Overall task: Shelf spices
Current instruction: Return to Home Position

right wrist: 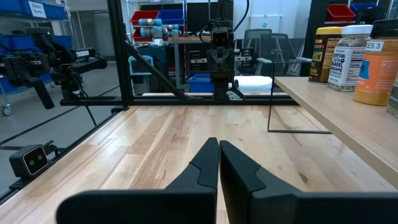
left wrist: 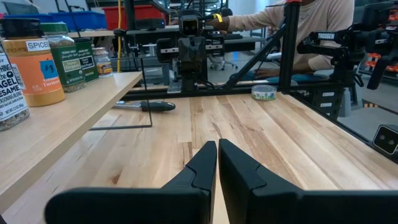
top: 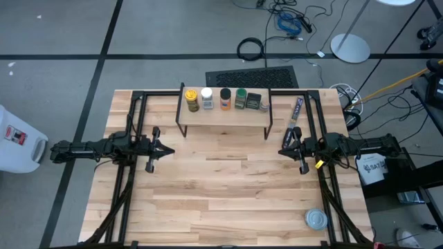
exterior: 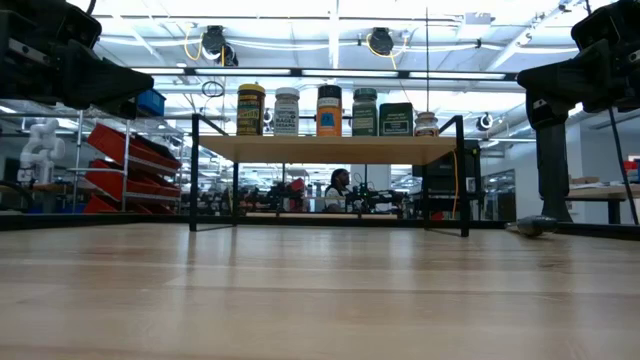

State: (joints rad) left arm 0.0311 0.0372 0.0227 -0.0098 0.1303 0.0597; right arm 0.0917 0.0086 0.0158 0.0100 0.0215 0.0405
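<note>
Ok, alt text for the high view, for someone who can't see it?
Six spices stand in a row on the shelf at the far side of the table. Both arms rest at the sides, left gripper and right gripper shut, empty.

Matte black all over: the left arm (top: 90,148) runs boxy and jointed into the left gripper (top: 169,149), two angular wedge fingers (left wrist: 200,167) with stepped inner faces. The right gripper (top: 282,151) matches, with a small yellow tag (top: 319,164) just behind it.

Table (top: 228,190) mid open; shelf (top: 225,119) w/ spices (top: 223,99) blocks far side, tin (top: 316,219) front-right.
</note>
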